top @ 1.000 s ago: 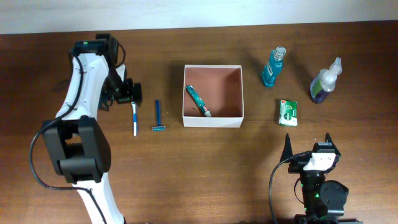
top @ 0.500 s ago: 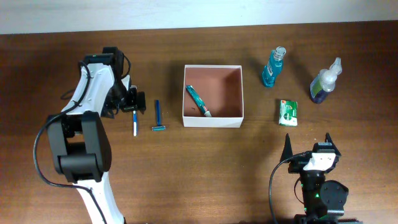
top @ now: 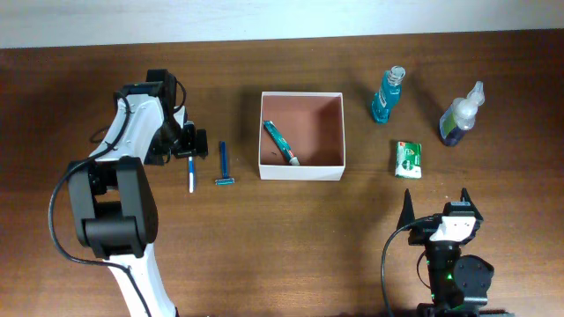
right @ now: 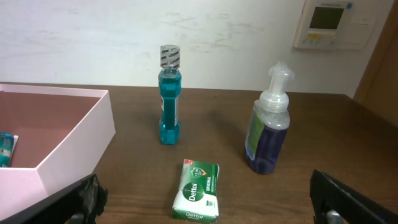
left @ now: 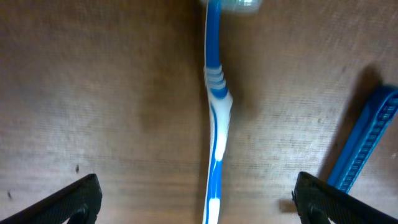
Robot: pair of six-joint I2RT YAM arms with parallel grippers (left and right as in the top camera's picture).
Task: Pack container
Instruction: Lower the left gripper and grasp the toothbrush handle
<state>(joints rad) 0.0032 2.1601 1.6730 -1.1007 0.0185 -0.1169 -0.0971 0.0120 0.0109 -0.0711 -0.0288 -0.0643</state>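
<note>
So far only the toothpaste (top: 282,143) lay in the box (top: 301,173), well apart from the left gripper (left: 198,198), whose spread jaws straddled the toothbrush (left: 215,118); the right gripper (top: 436,201) held its jaws wide before the unpacked soap (right: 198,199).

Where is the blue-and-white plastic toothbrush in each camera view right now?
Overhead: the blue-and-white plastic toothbrush lies on the table, left of the square white cardboard container.
Left wrist: the toothbrush runs top to bottom through the centre.
Right wrist: not in it.
Shared landmark: the blue plastic razor beside it, overhead and left wrist.
</note>
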